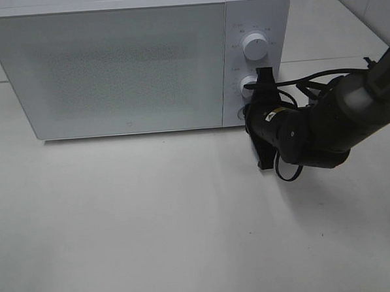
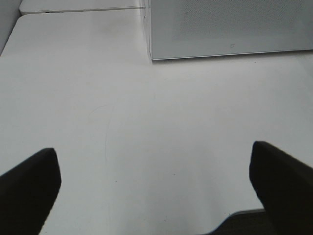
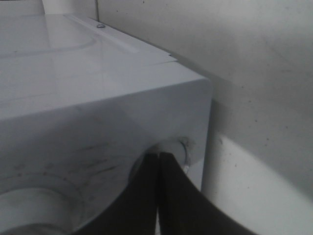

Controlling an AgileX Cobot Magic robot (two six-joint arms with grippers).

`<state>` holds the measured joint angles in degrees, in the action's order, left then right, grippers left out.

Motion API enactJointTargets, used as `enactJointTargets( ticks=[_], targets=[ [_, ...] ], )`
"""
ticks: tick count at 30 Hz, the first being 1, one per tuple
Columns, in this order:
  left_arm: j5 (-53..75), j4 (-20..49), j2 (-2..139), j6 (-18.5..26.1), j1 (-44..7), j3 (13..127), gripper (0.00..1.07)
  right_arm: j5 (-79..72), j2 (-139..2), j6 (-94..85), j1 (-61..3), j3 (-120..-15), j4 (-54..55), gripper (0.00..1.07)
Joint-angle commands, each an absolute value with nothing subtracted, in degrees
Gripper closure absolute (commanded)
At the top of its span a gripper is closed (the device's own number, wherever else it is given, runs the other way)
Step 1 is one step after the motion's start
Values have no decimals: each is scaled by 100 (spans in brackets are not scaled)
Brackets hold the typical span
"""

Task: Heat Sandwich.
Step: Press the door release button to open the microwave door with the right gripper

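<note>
– At the microwave's (image 1: 119,65) lower right front corner, what are the right fingers doing?

– The right gripper (image 1: 250,108) reaches in from the table's right edge. Its fingers (image 3: 142,196) are pressed flat together with nothing between them. Their tips meet the round button (image 3: 185,147) at the bottom of the control panel, under the two knobs (image 1: 254,46).

– And the left gripper?

– The left gripper (image 2: 154,149) hangs over the bare table (image 2: 146,107), out in front of the microwave's left front corner and well apart from it. Its fingers (image 2: 29,188) are spread wide and hold nothing.

– Where does the sandwich lie relative to either pair of fingers?

– I cannot tell. It shows in none of the three views.

– Could you see it through the door (image 1: 112,72)?

– The door is shut, flush with the control panel. Its pane is a pale, speckled grey that shows nothing behind it from the high camera.

– Then how does the sandwich look?

– I cannot tell that either.

– Where does the microwave stand?

– Toward the table's far edge, with its door facing the near edge and its control panel on the right.
</note>
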<state>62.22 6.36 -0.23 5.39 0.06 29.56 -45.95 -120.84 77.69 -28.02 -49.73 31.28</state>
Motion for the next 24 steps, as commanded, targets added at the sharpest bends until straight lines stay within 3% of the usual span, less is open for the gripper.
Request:
enactJointTargets(
  ticks=[1,16,24],
  targets=[
    [6165,642,-52,504,0,2962,9,-5025,-12135,7804,-2750,-5128,3100,107],
    [6165,642,-52,504,0,2962,9,-6366,-12456,7254,-2750,-5804,3507,107],
    [6165,642,-52,504,0,2962,9,-6199,-12468,7002,-2750,-5976,3638,107]
  ],
)
